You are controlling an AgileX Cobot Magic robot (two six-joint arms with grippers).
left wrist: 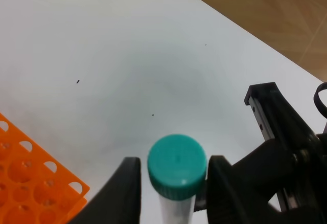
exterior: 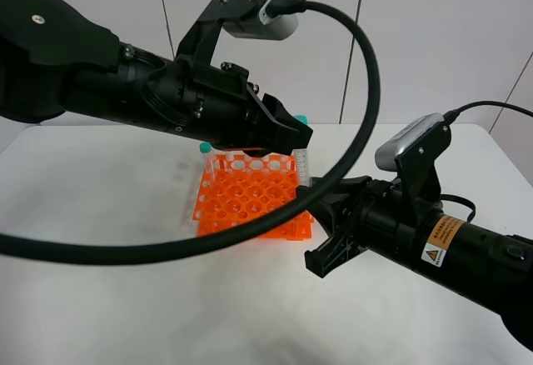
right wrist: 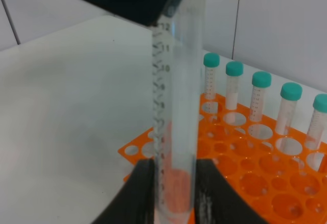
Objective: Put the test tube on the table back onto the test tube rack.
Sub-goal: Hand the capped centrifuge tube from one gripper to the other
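The test tube (exterior: 301, 166) stands upright in the air just past the right far corner of the orange test tube rack (exterior: 250, 198). Its teal cap (left wrist: 177, 165) shows in the left wrist view. My left gripper (left wrist: 176, 185) is shut on the tube just under the cap, coming from above. My right gripper (right wrist: 174, 193) is shut on the tube's (right wrist: 176, 106) lower end, its two fingers pressed against the clear wall. The white table (left wrist: 102, 55) lies below.
A row of several teal-capped tubes (right wrist: 260, 96) stands along the far edge of the rack (right wrist: 255, 178). One more cap (exterior: 204, 145) shows at the rack's far left corner. The right arm (left wrist: 286, 157) sits close beside the left gripper. A thick black cable (exterior: 366, 90) loops over the rack.
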